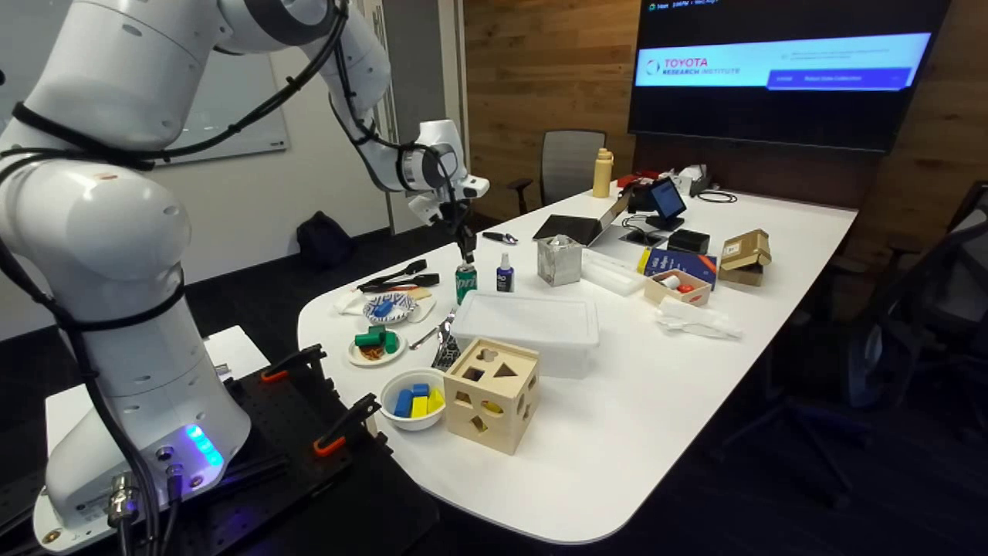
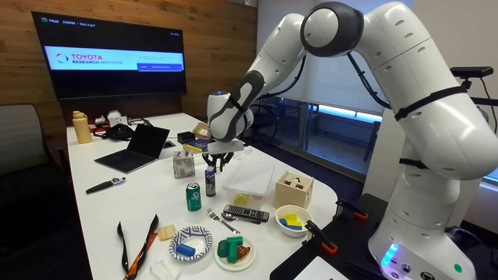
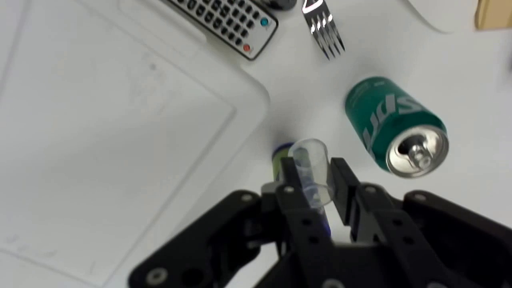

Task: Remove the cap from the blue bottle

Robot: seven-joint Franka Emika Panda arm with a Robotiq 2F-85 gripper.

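White table [image 1: 641, 432]: rounded at the near end, spread with assorted items along its length.
Wall screen [image 2: 116, 60]: lit, showing TOYOTA RESEARCH INSTITUTE on a pale banner, beyond the far end of the table.
Robot arm [image 2: 412, 54]: white, stretched out over the table and bent down at the wrist.
Lidded container [image 1: 525, 332]: white and translucent; also filling much of the left side in the wrist view.
Wooden box [image 1: 494, 390]: shape-sorter with cut-outs, just beside the lidded container in both exterior views.
Claw [image 3: 313, 166]: held above the table, closed on the clear cap [image 3: 312, 178], pinching it between both fingers [image 3: 342, 180].
White bowl [image 1: 405, 424]: holds blue blocks [image 1: 404, 403] and yellow blocks [image 1: 419, 407]; just beside the wooden box.
Patterned bowl [image 2: 198, 232]: blue and white, holds a blue cylinder [image 2: 186, 250] lying on its side.
Tissue box [image 2: 183, 164]: grey and white, stands on the table near the lidded container.
Green can [image 3: 394, 124]: upright, lettered Sprite; to the right in the wrist view.
Blue bottle [image 2: 210, 182]: upright on the table between the green can and the lidded container; uncapped, with a pale nozzle [image 1: 505, 261] showing at the top in an exterior view; partly hidden behind the claw and the clear cap in the wrist view.
Clear cap: off the blue bottle, see-through, with part of the bottle visible behind it in the wrist view.
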